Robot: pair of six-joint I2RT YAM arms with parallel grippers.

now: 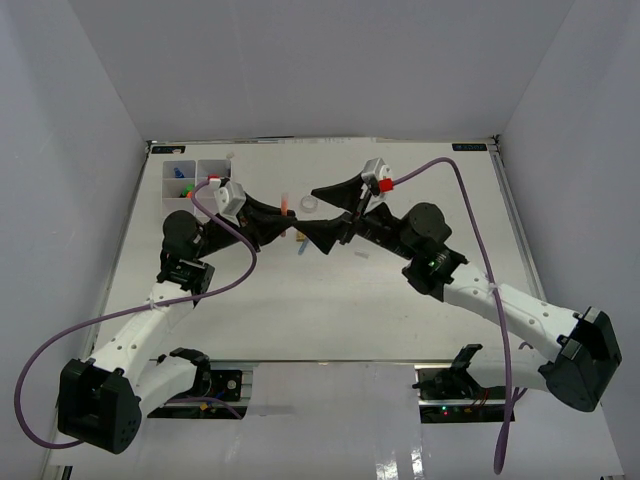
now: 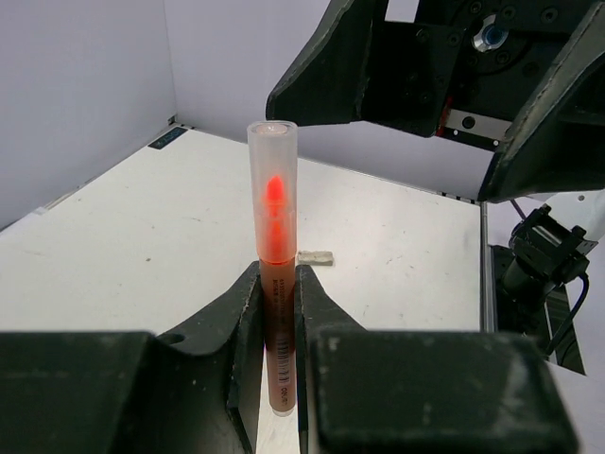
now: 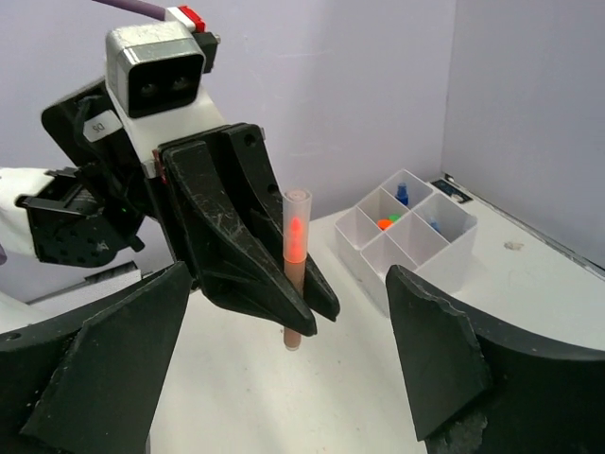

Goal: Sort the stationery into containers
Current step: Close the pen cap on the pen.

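Print on the orange highlighter (image 2: 272, 284) is too small to read; left fingers (image 2: 232, 326) clamp it upright above the desk (image 2: 142, 236). Right fingers (image 3: 430, 350) gape wide, facing it; tray (image 3: 444, 265) sits far left.

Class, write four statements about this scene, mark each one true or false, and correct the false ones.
1. The left gripper is shut on an orange highlighter. True.
2. The highlighter lies flat on the table. False: it is held upright, with its clear cap at the top.
3. The right gripper is open, with both fingertips still short of the highlighter and neither touching it. True.
4. Every compartment of the organiser tray is empty. False: small blue, orange and green items show in some compartments.
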